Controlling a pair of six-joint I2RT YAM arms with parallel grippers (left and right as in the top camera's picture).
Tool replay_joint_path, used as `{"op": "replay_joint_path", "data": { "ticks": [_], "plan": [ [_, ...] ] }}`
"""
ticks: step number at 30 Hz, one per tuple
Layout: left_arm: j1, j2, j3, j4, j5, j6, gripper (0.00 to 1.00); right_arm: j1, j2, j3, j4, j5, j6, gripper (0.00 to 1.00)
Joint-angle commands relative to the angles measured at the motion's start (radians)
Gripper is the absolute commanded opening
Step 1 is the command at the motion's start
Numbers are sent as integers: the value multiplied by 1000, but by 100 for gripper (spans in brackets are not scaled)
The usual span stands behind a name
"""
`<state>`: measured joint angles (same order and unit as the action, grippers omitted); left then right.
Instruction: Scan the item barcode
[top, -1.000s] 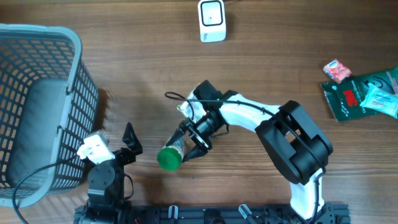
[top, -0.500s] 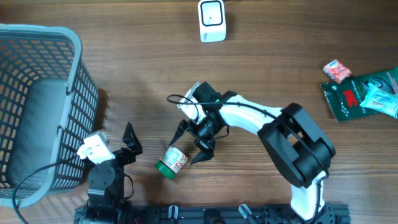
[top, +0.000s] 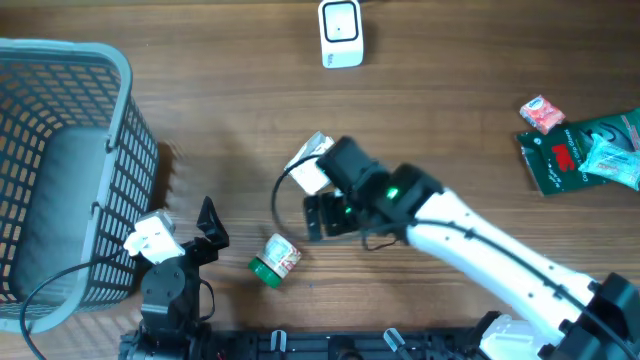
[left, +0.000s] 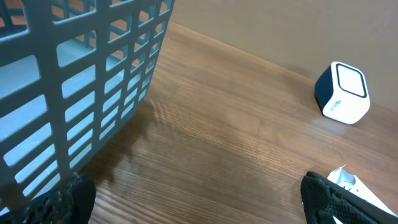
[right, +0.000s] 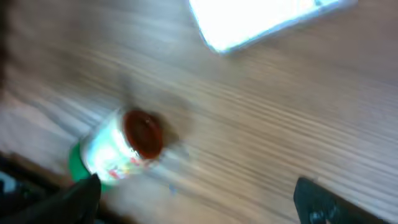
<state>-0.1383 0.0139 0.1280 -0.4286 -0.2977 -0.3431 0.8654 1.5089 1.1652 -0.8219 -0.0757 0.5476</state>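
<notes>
The table (top: 450, 110) is matt wood, basket (top: 60, 47) and scanner (top: 341, 32) smooth plastic

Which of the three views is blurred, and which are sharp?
Right wrist view: heavy motion blur, the jar smeared, the white packet overexposed. Overhead view: sharp, only the right arm slightly blurred. Left wrist view: sharp on the basket and the scanner.
</notes>
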Motion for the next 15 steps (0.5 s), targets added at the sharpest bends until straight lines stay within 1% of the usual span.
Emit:
{"op": "replay_joint_path", "data": {
  "ticks": [1,3,6,8,9,11,13,14,15],
  "plan": [
    [-1,-7,-2,2,-5,-5,100,130,4,-67,103,76,-100,100],
    [-1,-7,-2,2,-5,-5,100,179,4,-74,103,65,-126,100],
    [-1,-7,-2,2,-5,-6,100,237,7,-74,171,-39,-283,100],
    [-1,-7,-2,2,-5,-5,100,254,14,-74,199,-32,-344,100],
    [-1,-7,-2,2,-5,-6,100,256,25,-74,204,-13,-349,100],
    [-1,-7,-2,2,-5,-5,100,256,50,-75,201,27,-217,100],
    [-1,-7,-2,2,-5,-6,100,260,60,-78,229,26,-159,100],
    [-1,-7,-2,2,-5,-6,100,267,65,-78,252,27,-168,100],
    [-1,-7,-2,2,-5,-5,100,280,69,-78,273,33,-209,100]
  ]
}}
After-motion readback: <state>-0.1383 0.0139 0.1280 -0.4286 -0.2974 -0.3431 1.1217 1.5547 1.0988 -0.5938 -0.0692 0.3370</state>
